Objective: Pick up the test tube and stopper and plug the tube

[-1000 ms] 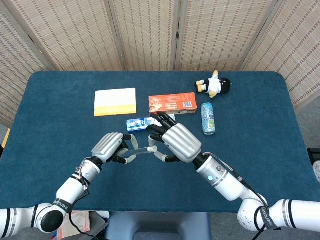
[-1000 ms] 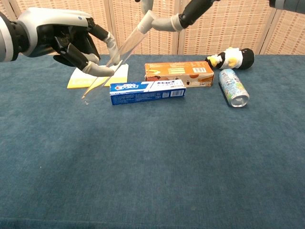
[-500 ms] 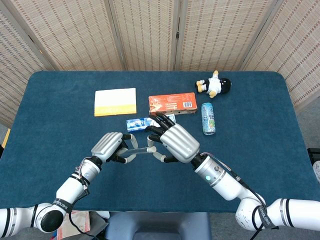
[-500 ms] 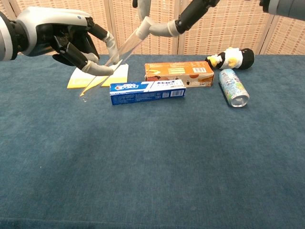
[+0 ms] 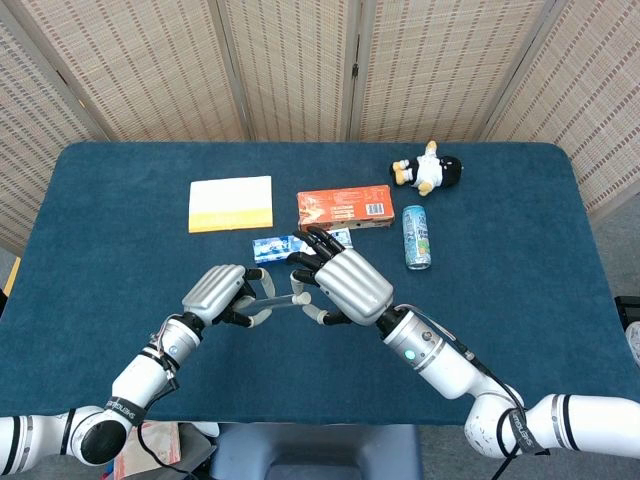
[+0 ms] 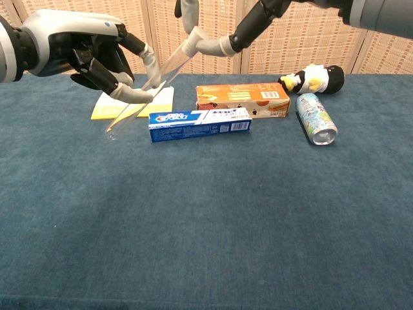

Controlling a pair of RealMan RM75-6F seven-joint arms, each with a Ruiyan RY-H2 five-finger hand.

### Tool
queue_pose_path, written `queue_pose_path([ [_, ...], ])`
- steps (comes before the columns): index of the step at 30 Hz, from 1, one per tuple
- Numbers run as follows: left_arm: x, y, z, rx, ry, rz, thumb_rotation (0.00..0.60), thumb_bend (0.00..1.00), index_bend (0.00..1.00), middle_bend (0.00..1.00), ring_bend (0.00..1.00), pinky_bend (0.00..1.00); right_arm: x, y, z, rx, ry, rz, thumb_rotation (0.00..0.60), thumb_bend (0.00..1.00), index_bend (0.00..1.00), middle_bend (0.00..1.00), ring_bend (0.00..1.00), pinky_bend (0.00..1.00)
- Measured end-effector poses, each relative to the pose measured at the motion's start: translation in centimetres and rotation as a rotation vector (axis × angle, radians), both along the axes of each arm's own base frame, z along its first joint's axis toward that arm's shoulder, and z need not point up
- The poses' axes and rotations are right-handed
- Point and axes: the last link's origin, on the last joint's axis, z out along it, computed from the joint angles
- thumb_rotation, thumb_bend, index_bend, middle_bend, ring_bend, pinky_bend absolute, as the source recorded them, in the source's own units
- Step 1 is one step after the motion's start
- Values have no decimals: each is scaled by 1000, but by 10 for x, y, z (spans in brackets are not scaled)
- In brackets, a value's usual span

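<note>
My left hand (image 5: 215,292) is raised over the near middle of the table (image 5: 110,200), knuckles up, fingers curled around the tube (image 6: 145,90). The chest view shows the grip best: thumb and finger pinch the glass mid-length, and the tube slants from its closed end at 7 o'clock up to its mouth at 1 o'clock.

My right hand (image 5: 345,285) reaches in from 4 o'clock, back of the hand upward, its fingertips meeting the tube's upper end. In the chest view only those fingers (image 6: 210,44) and part of the arm show, the fingers dropping in from the top edge and pinching at the mouth of the tube, where the stopper (image 6: 191,40) sits as a pale plug. I can't tell how far in it is.

The head view shows most of the tube between both hands. It also shows the table behind: a pad (image 5: 231,203) at 11 o'clock, a toothpaste box (image 5: 277,246) just beyond my fingers, an orange box (image 5: 344,207), a can (image 5: 416,237) and a plush toy (image 5: 428,170) at 1 o'clock.
</note>
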Motion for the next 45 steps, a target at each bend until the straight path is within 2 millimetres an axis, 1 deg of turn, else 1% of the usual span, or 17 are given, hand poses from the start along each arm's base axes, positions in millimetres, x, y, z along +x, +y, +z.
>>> queue_pose_path([
  [3,-1,0,0,1,1,1,600,330,624,1000,1000,1000,0,0,0,-2,1,0,600,526,700,259,0,0],
  [5,-1,0,0,3,4,2,600,330,624,1000,1000,1000,-1,0,-1,-2,7,0,600,454,682,236,0,0],
  [6,-2,1,0,3,5,3,600,330,624,1000,1000,1000,-1,-1,-1,-2,8,0,600,393,645,214,0,0],
  [7,-3,1,0,4,8,5,600,330,624,1000,1000,1000,-2,-1,-1,-2,10,-1,600,358,613,201,0,0],
  [9,-4,2,0,6,11,7,600,330,624,1000,1000,1000,-3,-1,-2,4,20,-5,600,257,506,159,0,0],
  [11,-6,3,0,10,16,11,600,330,624,1000,1000,1000,-3,-1,-2,9,30,-9,600,190,426,134,0,0],
  [13,-8,3,0,13,23,13,600,330,624,1000,1000,1000,-3,-1,-3,13,36,-12,600,152,367,121,0,0],
  [15,-10,4,1,15,31,15,600,330,624,1000,1000,1000,-4,-2,-3,13,38,-13,600,134,329,110,0,0],
  [19,-16,5,-1,24,65,16,600,330,624,1000,1000,1000,-6,-2,-1,9,37,-21,600,117,297,103,0,0],
  [22,-22,7,-4,32,99,14,600,330,624,1000,1000,1000,-11,-2,5,-4,28,-37,600,117,286,103,0,0],
  [27,-33,11,-12,62,189,-5,600,330,625,1000,1000,1000,-28,-3,21,-40,16,-74,600,118,275,103,0,0],
  [30,-40,15,-23,86,256,-18,600,330,624,1000,1000,1000,-42,-3,32,-65,17,-102,600,118,268,102,0,0],
  [34,-45,20,-42,111,339,-35,600,330,623,1000,1000,1000,-59,-3,43,-88,17,-136,600,118,263,103,0,0],
  [41,-41,25,-74,131,423,-64,600,330,616,1000,1000,1000,-84,-3,58,-117,21,-184,600,118,263,102,0,0],
  [45,-38,28,-87,142,476,-84,600,330,604,1000,1000,1000,-92,-3,63,-126,18,-203,600,118,261,102,0,0],
])
